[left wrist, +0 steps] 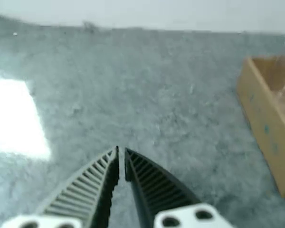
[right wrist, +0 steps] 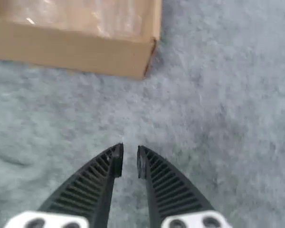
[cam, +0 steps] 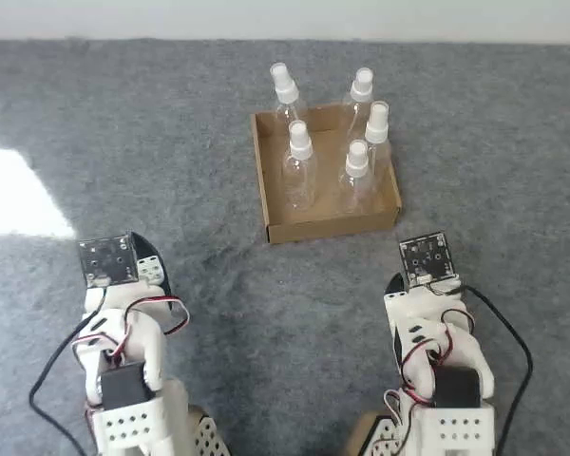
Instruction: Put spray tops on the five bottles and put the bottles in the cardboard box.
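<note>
basically nothing left to grab. left fingers (left wrist: pixel 121 152) are all but closed, only a thin slit between them, holding nothing, above bare grey desk (cam: pixel 171 142). right fingers (right wrist: pixel 129 148) are also nearly closed, with a slightly wider slit, and empty.

cardboard box (cam: pixel 332 226) sits ahead of both sets of fingers, roughly between the two arms and a bit toward the right arm's side. its near wall lies just ahead of the right fingers and a little off to their left. from the left fingers it is ahead and well off to the right, with only its side wall at the edge of the left wrist view. so the right arm is nearer.

all five bottles stand upright, long axis vertical, each with a white spray top on: back-left bottle (cam: pixel 287 95), back-right bottle (cam: pixel 359 95), right bottle (cam: pixel 377 128), front-left bottle (cam: pixel 300 161), front-right bottle (cam: pixel 357 171). the three nearer ones are clearly inside the box. the back two look inside too, just by the far wall, though their bases are hard to see.

judgement: task looks complete. any further reach would go forward from the right fingers and come in from the side or above at an upright bottle. none seems needed.
</note>
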Controlling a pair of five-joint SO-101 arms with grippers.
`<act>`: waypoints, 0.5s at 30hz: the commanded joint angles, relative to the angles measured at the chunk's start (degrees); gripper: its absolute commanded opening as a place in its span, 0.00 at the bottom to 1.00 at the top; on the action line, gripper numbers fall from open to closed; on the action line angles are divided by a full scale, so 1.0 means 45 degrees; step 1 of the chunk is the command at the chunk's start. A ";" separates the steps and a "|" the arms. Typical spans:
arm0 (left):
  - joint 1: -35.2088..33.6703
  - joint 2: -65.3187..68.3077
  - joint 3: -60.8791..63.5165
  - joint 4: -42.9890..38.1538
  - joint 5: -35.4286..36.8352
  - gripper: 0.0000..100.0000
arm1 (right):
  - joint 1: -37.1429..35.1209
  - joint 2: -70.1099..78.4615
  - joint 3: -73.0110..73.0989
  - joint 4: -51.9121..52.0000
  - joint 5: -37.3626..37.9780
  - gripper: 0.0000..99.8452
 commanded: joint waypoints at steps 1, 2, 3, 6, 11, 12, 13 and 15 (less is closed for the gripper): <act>0.0039 -0.0039 -0.0068 0.0606 0.0176 0.01 | 0.0752 -0.0205 0.0586 -0.1065 0.0176 0.01; 0.0039 -0.0039 -0.0068 0.1055 0.0176 0.01 | 0.0811 -0.0205 0.0625 -0.1084 0.0176 0.01; 0.0039 -0.0039 -0.0068 0.1563 0.0176 0.01 | 0.0850 -0.0205 0.0606 -0.1084 0.0176 0.01; 0.0039 -0.0039 -0.0068 0.3302 0.0176 0.01 | 0.0830 -0.0205 0.0606 -0.1084 0.0176 0.01; 0.0059 -0.0137 -0.0068 0.5470 0.0234 0.01 | 0.0850 -0.0147 0.0606 -0.0654 0.0195 0.01; 0.0059 -0.0176 -0.0068 0.5392 0.0234 0.01 | 0.0850 -0.0186 0.0606 -0.0303 0.0195 0.01; 0.0059 -0.0176 -0.0068 0.5529 0.0234 0.01 | 0.0850 -0.0186 0.0606 0.0049 0.0195 0.01; 0.0059 -0.0176 -0.0068 0.5626 0.0234 0.01 | 0.0850 -0.0186 0.0606 0.0908 0.0195 0.01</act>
